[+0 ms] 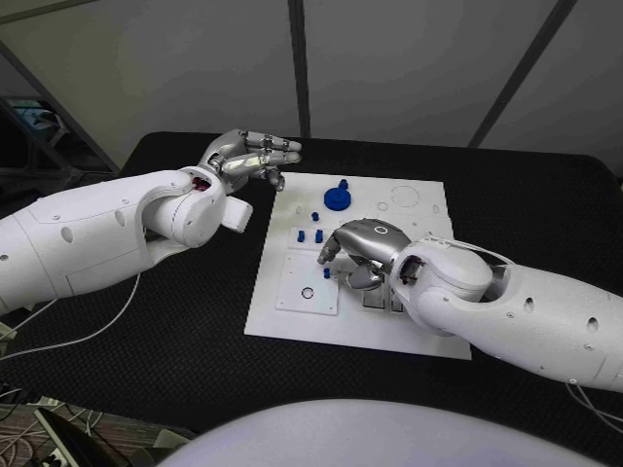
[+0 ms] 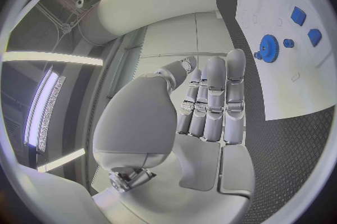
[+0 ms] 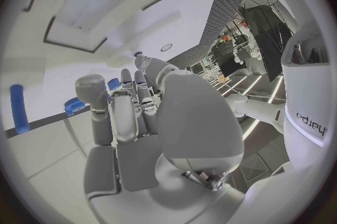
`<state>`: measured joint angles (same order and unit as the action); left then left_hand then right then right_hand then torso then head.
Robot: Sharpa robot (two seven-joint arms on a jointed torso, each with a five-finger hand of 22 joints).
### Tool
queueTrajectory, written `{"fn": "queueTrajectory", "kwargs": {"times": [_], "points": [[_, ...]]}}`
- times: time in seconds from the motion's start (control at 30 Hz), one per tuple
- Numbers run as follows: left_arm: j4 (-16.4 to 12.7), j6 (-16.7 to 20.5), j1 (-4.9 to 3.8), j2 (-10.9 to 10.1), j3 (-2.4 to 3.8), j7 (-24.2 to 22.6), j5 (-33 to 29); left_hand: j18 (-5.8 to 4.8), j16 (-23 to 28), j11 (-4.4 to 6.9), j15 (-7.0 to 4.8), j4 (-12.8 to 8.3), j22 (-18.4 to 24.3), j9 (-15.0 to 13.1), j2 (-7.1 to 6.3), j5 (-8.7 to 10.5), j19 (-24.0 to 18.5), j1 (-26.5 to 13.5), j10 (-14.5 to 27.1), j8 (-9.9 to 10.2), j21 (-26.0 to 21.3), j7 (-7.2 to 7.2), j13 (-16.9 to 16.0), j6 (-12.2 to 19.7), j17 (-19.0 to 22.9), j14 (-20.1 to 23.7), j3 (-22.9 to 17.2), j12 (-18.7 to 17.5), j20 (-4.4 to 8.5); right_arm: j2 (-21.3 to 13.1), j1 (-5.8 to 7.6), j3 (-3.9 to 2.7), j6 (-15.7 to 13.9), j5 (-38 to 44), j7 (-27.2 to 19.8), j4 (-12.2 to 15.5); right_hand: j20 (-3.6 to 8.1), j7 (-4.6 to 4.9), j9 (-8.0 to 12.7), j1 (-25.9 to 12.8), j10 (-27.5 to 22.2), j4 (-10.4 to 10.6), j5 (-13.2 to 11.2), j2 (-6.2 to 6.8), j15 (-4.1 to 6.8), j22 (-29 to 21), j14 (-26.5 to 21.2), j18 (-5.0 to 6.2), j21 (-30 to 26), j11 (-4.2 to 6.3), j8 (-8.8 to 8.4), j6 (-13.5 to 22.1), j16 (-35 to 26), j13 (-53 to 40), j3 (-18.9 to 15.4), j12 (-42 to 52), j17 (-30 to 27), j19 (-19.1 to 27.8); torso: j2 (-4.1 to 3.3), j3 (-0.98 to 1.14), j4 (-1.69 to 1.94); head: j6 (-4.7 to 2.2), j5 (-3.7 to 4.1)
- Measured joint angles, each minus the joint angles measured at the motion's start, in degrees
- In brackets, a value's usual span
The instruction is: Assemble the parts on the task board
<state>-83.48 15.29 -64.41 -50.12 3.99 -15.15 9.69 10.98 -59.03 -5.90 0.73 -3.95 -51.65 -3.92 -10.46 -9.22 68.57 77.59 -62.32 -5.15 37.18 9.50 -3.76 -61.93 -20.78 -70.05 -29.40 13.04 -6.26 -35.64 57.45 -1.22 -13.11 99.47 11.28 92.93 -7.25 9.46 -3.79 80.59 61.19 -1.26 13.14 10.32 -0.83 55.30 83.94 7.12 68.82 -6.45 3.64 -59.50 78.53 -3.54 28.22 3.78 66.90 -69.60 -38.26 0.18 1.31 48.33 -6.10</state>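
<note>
The white task board lies mid-table. A blue gear stands near its far edge, with small blue parts just in front of it. My right hand arches over the board's middle, fingertips above another blue part. In the right wrist view, blue pieces lie on the board beyond the fingertips of the right hand, which holds nothing. My left hand hovers above the board's far left corner, holding nothing, fingers straight and side by side. The left wrist view also shows the gear.
A blue peg lies on the board beside the right hand. Black outline marks and an inset plate with a ring sit on the near half of the board. Black table surrounds the board, with cables at its left edge.
</note>
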Motion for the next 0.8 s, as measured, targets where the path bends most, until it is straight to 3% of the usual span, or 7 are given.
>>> {"fn": "queueTrajectory", "kwargs": {"times": [0.37,0.47,0.53,0.6,0.8], "points": [[0.29,-0.01,0.0,-0.18,0.0,-0.01,0.0,0.0,0.0,-0.07,0.0,0.0,0.0,0.0,0.0,0.0,0.0,0.0,0.07,0.0,0.0,0.0,0.0,0.0,0.02,0.0,0.0,0.0,0.0,-5.82,-0.05,-0.17,-5.03,0.5,-0.86,5.4,0.0,-0.02,-0.05,-0.02,0.0,0.0,0.0,0.02,0.0,-0.05,0.0,0.0,0.0,0.0,0.0,0.36,-0.54,-0.16,0.0,1.01,-0.7,0.0,0.01,0.0,-0.06,-0.64,0.64],[0.28,-0.05,0.01,-0.29,0.0,-0.03,0.0,0.0,0.0,-0.07,0.0,0.0,0.0,0.0,0.0,0.0,0.0,0.0,0.07,0.0,0.0,0.0,0.0,0.0,0.05,0.0,0.0,0.0,0.0,-8.4,-0.18,-1.96,-5.17,0.61,-0.57,6.76,0.0,-0.02,-0.12,-0.95,0.0,0.62,-0.07,0.95,0.0,0.06,0.0,0.0,0.0,0.0,0.0,0.36,-0.54,-0.16,-0.62,1.47,-0.7,0.0,0.01,-0.03,-0.07,-0.92,1.23],[0.24,-0.07,0.01,-0.35,0.0,-0.03,0.0,0.0,0.0,-0.07,0.0,0.0,0.0,0.0,0.0,0.0,0.0,0.0,0.07,0.0,0.0,0.0,0.0,0.0,0.05,0.0,0.0,0.0,0.0,-10.12,0.13,-2.82,-5.05,0.83,-0.06,7.15,0.0,-0.28,-0.21,-1.24,0.0,0.85,-0.33,1.19,0.0,0.06,0.0,0.0,0.0,0.0,0.0,0.1,-0.54,-0.16,-1.2,1.66,-0.7,0.0,0.01,-0.07,-0.08,-1.11,1.65],[0.18,-0.1,0.01,-0.37,0.0,-0.03,-0.01,0.0,0.0,-0.07,0.0,0.0,0.0,0.0,0.0,0.0,0.0,0.0,0.07,0.0,0.0,0.0,0.0,0.0,0.05,0.0,0.0,0.0,0.0,-11.61,0.18,-3.29,-4.83,1.21,0.4,7.35,0.0,-0.33,-0.2,-1.68,0.18,1.05,-0.34,1.48,0.0,0.06,0.0,-0.01,0.0,0.17,0.0,0.05,-0.55,-0.16,-1.74,1.91,-0.76,0.0,0.01,-0.12,-0.09,-1.35,2.18],[-0.13,-0.28,0.01,-0.42,0.0,-0.16,-0.01,0.0,0.0,-0.07,0.0,0.0,0.0,0.0,0.0,0.0,0.0,0.0,0.07,0.0,0.0,0.0,0.0,0.0,0.04,0.0,0.0,0.0,0.0,-14.17,0.18,-3.87,-3.78,2.78,1.85,6.5,0.22,-1.02,-0.2,-1.91,0.23,1.36,-0.65,1.72,0.01,0.15,0.0,0.0,-0.21,0.22,0.0,-0.11,-0.55,-0.16,-2.62,2.36,-0.84,-0.23,-0.01,-0.11,-0.15,-1.86,3.12]]}}
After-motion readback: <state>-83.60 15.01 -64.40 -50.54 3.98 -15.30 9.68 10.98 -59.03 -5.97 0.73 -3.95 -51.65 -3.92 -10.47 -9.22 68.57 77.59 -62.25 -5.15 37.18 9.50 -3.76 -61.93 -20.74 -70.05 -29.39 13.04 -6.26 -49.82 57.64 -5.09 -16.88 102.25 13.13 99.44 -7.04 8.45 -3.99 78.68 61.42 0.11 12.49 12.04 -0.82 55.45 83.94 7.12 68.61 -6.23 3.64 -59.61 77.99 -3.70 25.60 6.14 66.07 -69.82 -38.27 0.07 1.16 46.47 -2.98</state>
